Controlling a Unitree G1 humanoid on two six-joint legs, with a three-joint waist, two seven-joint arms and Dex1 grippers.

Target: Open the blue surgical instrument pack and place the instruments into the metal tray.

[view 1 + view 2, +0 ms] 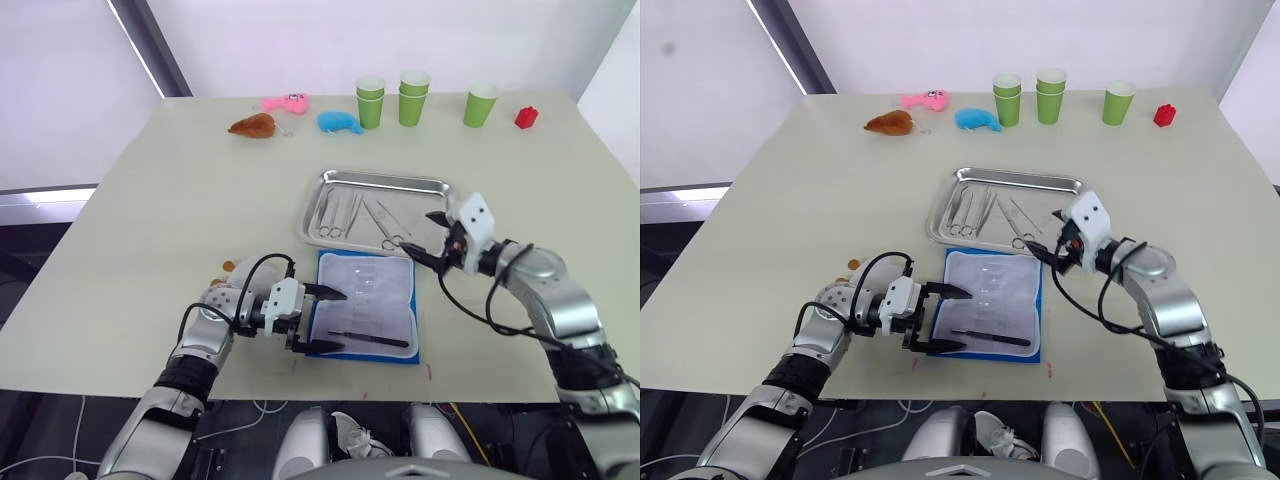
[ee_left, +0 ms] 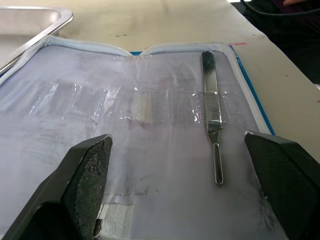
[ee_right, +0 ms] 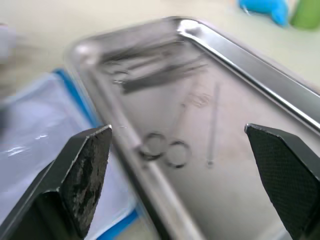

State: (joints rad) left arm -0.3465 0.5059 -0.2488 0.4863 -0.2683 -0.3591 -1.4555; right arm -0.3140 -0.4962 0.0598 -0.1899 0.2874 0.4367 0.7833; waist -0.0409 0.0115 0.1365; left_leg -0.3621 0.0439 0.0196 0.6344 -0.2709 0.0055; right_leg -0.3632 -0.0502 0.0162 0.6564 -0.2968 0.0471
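blue surgical instrument pack (image 1: 366, 307) lies open by the metal tray (image 1: 375, 209); one tool (image 2: 212, 112) left under a strap. left hand (image 1: 322, 320) and right hand (image 1: 432, 238) spread, empty; tool may snag

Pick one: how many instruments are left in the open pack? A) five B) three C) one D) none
C: a single slim tool lies under the clear strap on the lining of the open pack, in front of the left gripper's open fingers; the other instruments already lie in the tray.
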